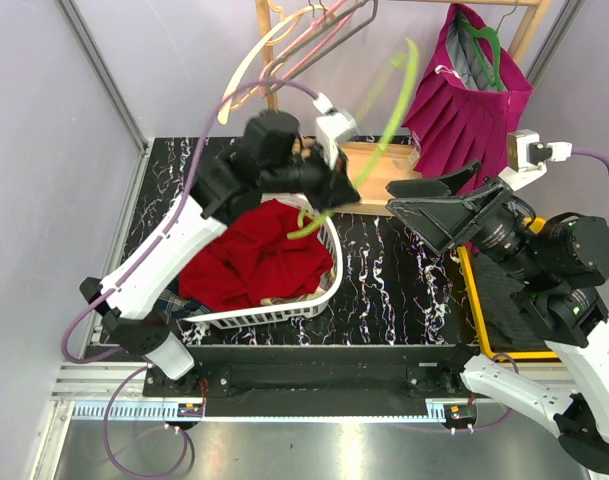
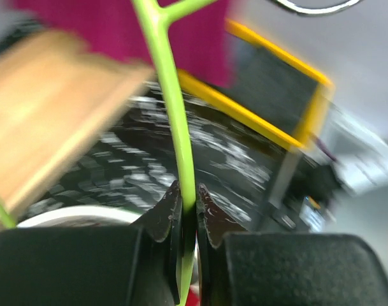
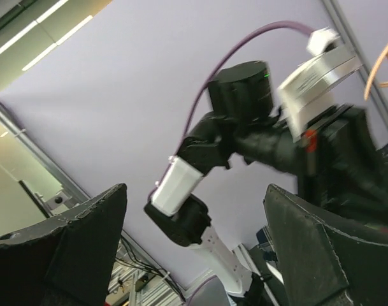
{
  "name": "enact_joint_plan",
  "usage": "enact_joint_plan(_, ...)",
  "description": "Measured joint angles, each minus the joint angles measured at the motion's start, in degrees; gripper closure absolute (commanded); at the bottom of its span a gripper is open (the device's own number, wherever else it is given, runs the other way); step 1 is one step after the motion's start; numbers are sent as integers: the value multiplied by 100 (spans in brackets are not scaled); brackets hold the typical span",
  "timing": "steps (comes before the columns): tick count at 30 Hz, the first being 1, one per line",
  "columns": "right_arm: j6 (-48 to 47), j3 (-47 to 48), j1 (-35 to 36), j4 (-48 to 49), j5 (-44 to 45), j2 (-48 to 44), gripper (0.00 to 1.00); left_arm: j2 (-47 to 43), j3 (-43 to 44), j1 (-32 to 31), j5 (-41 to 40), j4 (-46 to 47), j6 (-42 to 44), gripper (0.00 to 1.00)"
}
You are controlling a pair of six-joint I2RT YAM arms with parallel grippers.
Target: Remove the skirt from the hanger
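— Hanger (image 1: pixel 386 105), where is it?
— Pale green and blurred, arcing across the upper middle of the overhead view. The left claw (image 2: pixel 188 191) is pinched tight on its thin bar, above the basket (image 1: pixel 284 316).
— And the skirt?
— The red skirt (image 1: pixel 259 250) lies heaped in that white basket, left of centre on the black marbled desk (image 1: pixel 384 270). I cannot tell whether any of it touches the hanger.
— The right claw?
— The right claw (image 1: pixel 426 205) hangs right of centre, spread wide, gripping nothing, near a yellow-rimmed tray (image 1: pixel 468 300).
— Anything else?
— A magenta skirt (image 1: pixel 469 115) hangs on a darker green hanger (image 1: pixel 489 50) at the upper right. The rack's wooden shelf (image 1: pixel 379 160) sits just below and left of it.
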Motion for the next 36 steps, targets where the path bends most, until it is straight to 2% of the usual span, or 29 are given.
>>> enact_joint_plan(3,-120,-116,-2,-184,118,-44,4,-264,-286,-590,431,-114,140,100)
enact_joint_plan(6,-199,-177,0,-376,173,-57,4,-627,-503,-767,546,-295,203,100)
enact_joint_plan(11,-256,-173,-2,-409,181,-114,4,-839,-321,-503,459,-319,85,100)
enact_joint_plan(13,-256,-173,-2,-411,184,-151,4,-704,-101,-304,667,-234,-208,100)
enact_joint_plan(20,-251,-173,-2,-428,306,-411,4,225,212,654,1784,614,-1633,100)
enact_joint_plan(25,-249,-173,-2,-415,378,-581,5,927,234,828,2319,975,-2452,100)
enact_joint_plan(30,-201,-201,-2,-363,422,-525,6,1655,1294,953,2197,953,-2820,100)
enact_joint_plan(36,-144,-236,-2,-236,431,-400,7,2203,2846,1248,1528,992,-2835,100)
